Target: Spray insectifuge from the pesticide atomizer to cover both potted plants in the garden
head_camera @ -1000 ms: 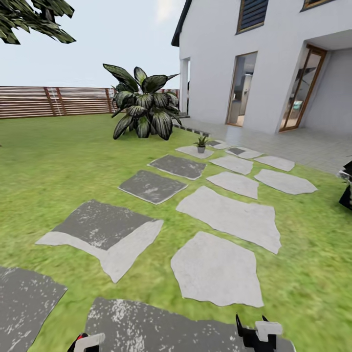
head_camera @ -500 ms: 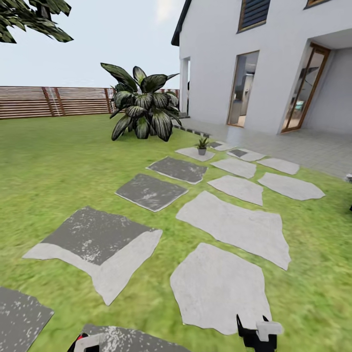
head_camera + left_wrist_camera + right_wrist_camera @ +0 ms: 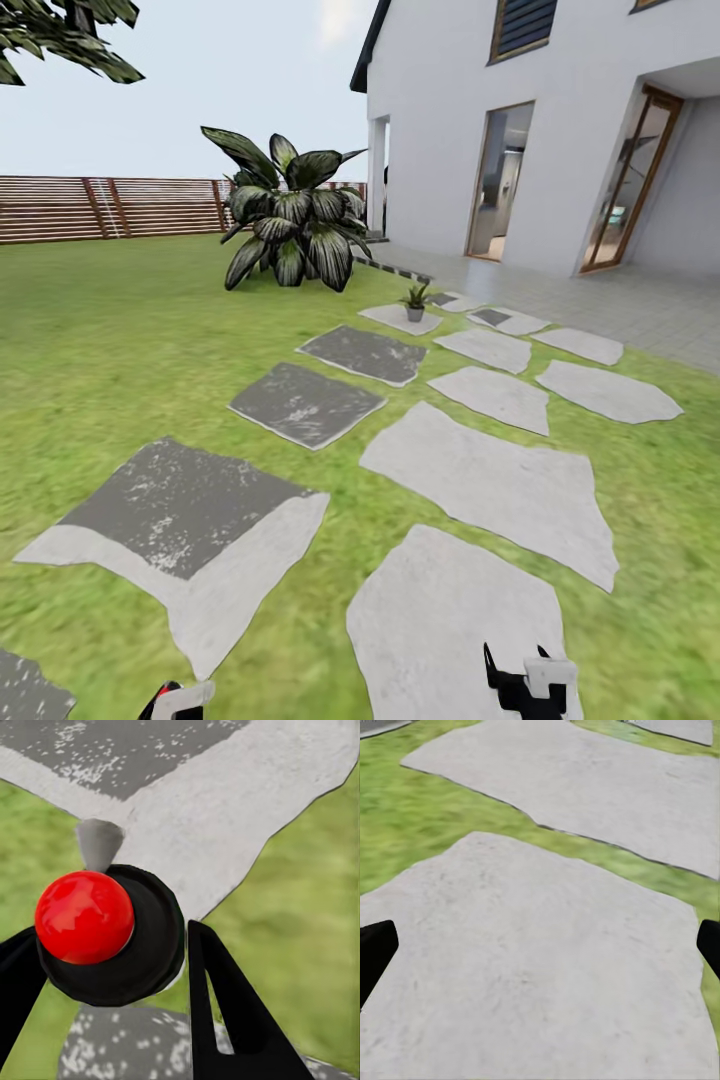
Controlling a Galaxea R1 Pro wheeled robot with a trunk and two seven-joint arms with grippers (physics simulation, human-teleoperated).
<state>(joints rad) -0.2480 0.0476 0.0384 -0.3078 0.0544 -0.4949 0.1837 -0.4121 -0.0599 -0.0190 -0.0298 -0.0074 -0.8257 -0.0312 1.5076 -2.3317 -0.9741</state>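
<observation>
The stepping stones [image 3: 480,480] looked rough and matt, some pale grey, some dark and speckled. The fence [image 3: 110,207] was brown slatted wood. Between the left pincer's [image 3: 112,982] matt black fingers sat a glossy red ball [image 3: 84,916] on a black plastic-looking body.

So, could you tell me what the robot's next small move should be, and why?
Probably keep rolling forward along the stepping stones toward the small potted plant, which sits far ahead. The left gripper already holds a red-topped black object, seemingly the atomizer.

The right hand [image 3: 540,945], fingers [image 3: 375,949] spread wide, hangs over grey stepping stones [image 3: 532,967] in grass [image 3: 427,817].
</observation>
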